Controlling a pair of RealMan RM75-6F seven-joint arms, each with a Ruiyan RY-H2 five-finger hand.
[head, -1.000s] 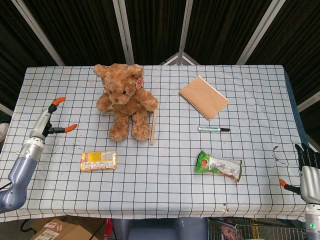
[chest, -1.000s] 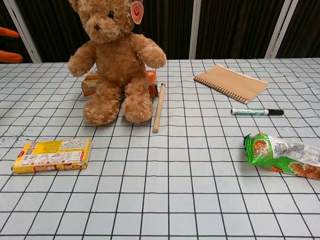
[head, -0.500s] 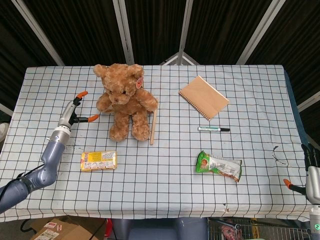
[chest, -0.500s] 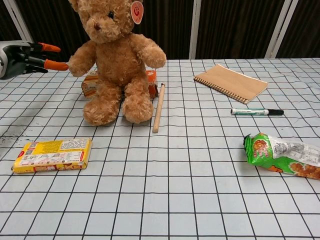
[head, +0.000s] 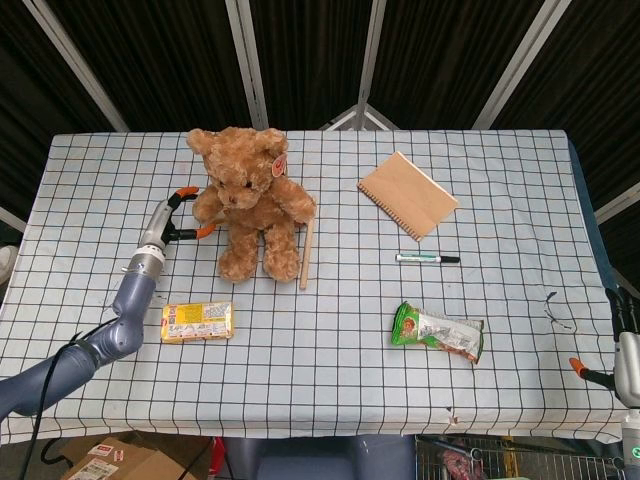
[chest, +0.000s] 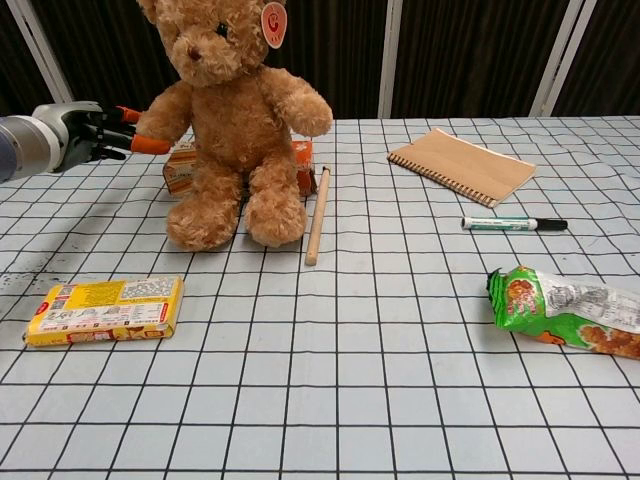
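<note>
While the teddy bear (head: 252, 200) is sitting at the table's eleven o'clock, the left hand (head: 172, 222) is reaching at its nine-o'clock arm, fingers apart, holding nothing; closing around that arm seems next. The right hand (head: 622, 352) is idling, apparently empty.

Table (head: 520, 180) fills middle of head view, covered by white cloth with black grid; cloth edge hangs along bottom of frame; dark corrugated wall behind, upper half of frame, crossed by slanted pale metal bars (head: 245, 62); cardboard box (head: 120, 462) on floor at lower left; wire basket (head: 480, 462) at lower right; light even, soft shadows.
</note>
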